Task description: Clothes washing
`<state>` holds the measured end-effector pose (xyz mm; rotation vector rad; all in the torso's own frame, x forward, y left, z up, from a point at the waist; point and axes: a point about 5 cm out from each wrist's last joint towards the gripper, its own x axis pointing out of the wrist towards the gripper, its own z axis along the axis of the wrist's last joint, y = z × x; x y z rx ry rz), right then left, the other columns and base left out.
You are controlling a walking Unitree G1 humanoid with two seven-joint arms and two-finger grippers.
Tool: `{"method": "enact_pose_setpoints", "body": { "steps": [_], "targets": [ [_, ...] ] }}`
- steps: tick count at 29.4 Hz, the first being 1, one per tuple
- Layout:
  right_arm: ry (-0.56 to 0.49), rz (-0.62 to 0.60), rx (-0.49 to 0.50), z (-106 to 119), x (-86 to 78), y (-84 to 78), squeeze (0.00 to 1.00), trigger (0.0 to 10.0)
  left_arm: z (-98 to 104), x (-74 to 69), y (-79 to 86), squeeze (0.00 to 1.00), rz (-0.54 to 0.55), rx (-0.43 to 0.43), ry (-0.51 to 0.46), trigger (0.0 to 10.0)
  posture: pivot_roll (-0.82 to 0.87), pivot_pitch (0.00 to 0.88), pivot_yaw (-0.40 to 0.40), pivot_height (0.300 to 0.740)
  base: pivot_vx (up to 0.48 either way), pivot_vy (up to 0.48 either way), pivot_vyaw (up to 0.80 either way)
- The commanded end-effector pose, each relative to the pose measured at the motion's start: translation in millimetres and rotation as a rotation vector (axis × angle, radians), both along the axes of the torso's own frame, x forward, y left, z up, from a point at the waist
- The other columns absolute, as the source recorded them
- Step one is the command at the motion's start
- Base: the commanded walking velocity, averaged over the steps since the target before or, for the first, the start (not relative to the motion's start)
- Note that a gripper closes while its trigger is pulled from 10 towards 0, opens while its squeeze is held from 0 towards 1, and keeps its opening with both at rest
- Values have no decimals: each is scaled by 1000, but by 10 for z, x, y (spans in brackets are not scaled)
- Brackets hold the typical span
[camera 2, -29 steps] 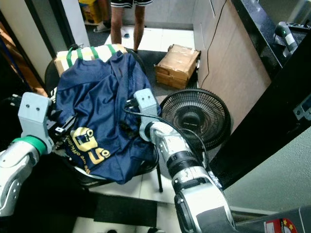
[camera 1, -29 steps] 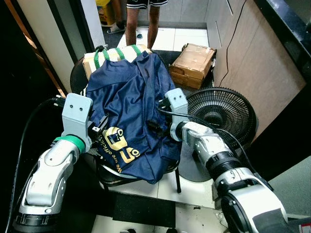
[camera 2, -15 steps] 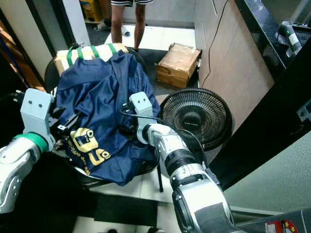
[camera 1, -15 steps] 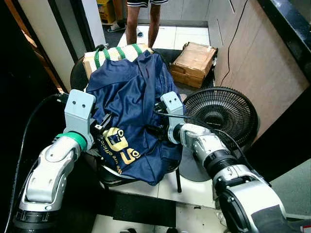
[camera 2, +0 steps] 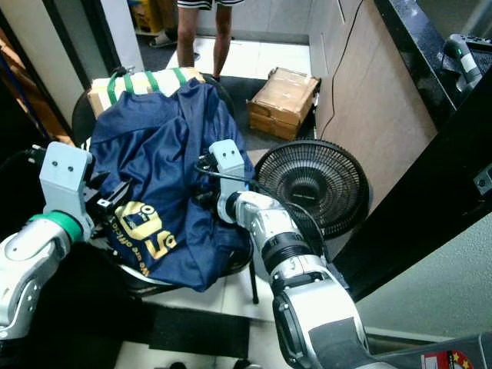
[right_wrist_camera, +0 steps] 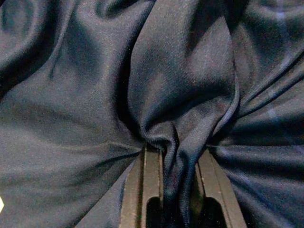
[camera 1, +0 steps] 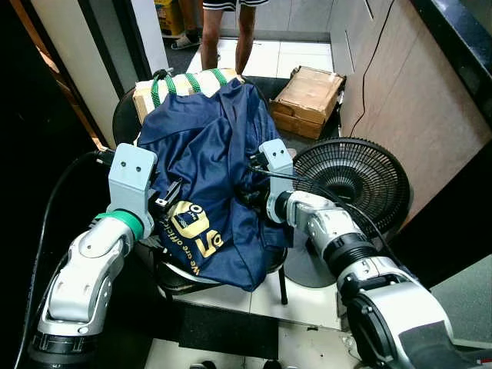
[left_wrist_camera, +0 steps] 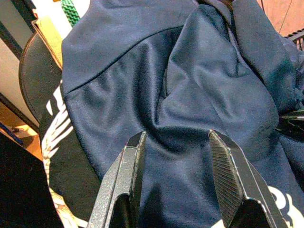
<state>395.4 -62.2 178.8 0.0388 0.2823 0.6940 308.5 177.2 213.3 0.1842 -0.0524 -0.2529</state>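
Between my right gripper's (right_wrist_camera: 173,166) two black fingers (right_wrist_camera: 151,185) a bunched fold of the navy blue garment (camera 1: 207,161) is pinched tight, the cloth puckering into creases that run toward the clamp. That gripper sits on the garment's right side, near its middle, close to the black floor fan (camera 1: 350,184) that stands just beside the chair. My left gripper (left_wrist_camera: 178,171) hovers at the garment's left edge with its fingers (left_wrist_camera: 126,175) spread apart, the blue fabric lying just beyond their tips, nothing caught between them. The garment is heaped over a black chair (camera 1: 123,115), its yellow and white printed lettering (camera 1: 192,231) hanging toward me. Behind it on the chair lies a tan box with green straps (camera 1: 173,83). Farther back, a cardboard box (camera 1: 311,92) rests on the floor, and a person's legs (camera 1: 224,34) stand on the pale tiles.
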Motion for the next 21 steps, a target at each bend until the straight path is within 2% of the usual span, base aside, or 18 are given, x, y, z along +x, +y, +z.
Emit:
{"method": "enact_pose_setpoints", "body": {
  "steps": [1, 5, 6, 7, 8, 10, 11, 12, 13, 14, 15, 16, 17, 18, 19, 20, 21],
  "targets": [
    [60, -21, -1, -137, -24, -59, 0, 0, -21, -22, 8, 0, 4, -1, 8, 10000, 116, 170, 78, 740, 0, 0, 0],
    [42, -32, 9, -86, -6, -95, 0, 0, -25, -20, 3, 0, 8, -10, 0, 10000, 109, 153, 72, 740, 0, 0, 0],
    [32, -35, 50, -23, 9, -96, 0, 0, -26, -12, -5, 0, 10, -16, -4, 10000, 102, 138, 66, 740, 0, 0, 0],
    [32, -35, 50, -23, 9, -96, 0, 0, -26, -12, -5, 0, 10, -16, -4, 10000, 102, 138, 66, 740, 0, 0, 0],
    [1, -50, 107, 96, 39, -104, 0, 0, -20, -2, -24, 0, 12, -24, -11, 10000, 99, 126, 60, 740, 0, 0, 0],
    [1, -50, 107, 96, 39, -104, 0, 0, -20, -2, -24, 0, 12, -24, -11, 10000, 99, 126, 60, 740, 0, 0, 0],
    [-56, -71, 189, 295, 83, -127, 0, 0, -9, 10, -50, 0, 12, -37, -20, 10000, 97, 116, 54, 740, 0, 0, 0],
    [-56, -71, 189, 295, 83, -127, 0, 0, -9, 10, -50, 0, 12, -37, -20, 10000, 97, 116, 54, 740, 0, 0, 0],
    [-145, -94, 277, 563, 125, -176, 0, 0, 4, 19, -75, 0, 10, -49, -30, 10000, 94, 105, 48, 740, 0, 0, 0],
    [-275, -134, 388, 932, 155, -275, 0, 0, 17, 29, -92, 0, 12, -60, -40, 10000, 90, 84, 38, 740, 0, 0, 0],
    [-275, -134, 388, 932, 155, -275, 0, 0, 17, 29, -92, 0, 12, -60, -40, 10000, 90, 84, 38, 740, 0, 0, 0],
    [-448, -195, 516, 1401, 146, -455, 0, 0, 37, 42, -98, 0, 16, -72, -52, 10000, 90, 84, 38, 740, 0, 0, 0],
    [-561, -236, 599, 1689, 105, -587, 0, 0, 47, 47, -101, 0, 18, -79, -60, 10000, 88, 73, 32, 740, 0, 0, 0],
    [-702, -331, 727, 2064, 28, -841, 0, 0, 60, 56, -94, 0, 27, -88, -69, 10000, 86, 63, 25, 740, 0, 0, 0],
    [-702, -331, 727, 2064, 28, -841, 0, 0, 60, 56, -94, 0, 27, -88, -69, 10000, 86, 63, 25, 740, 0, 0, 0],
    [-819, -425, 844, 2379, -82, -1124, 0, 0, 74, 67, -86, 0, 35, -96, -79, 10000, 86, 63, 25, 740, 0, 0, 0],
    [-819, -425, 844, 2379, -82, -1124, 0, 0, 74, 67, -86, 0, 35, -96, -79, 10000, 86, 63, 25, 740, 0, 0, 0]
  ]
}}
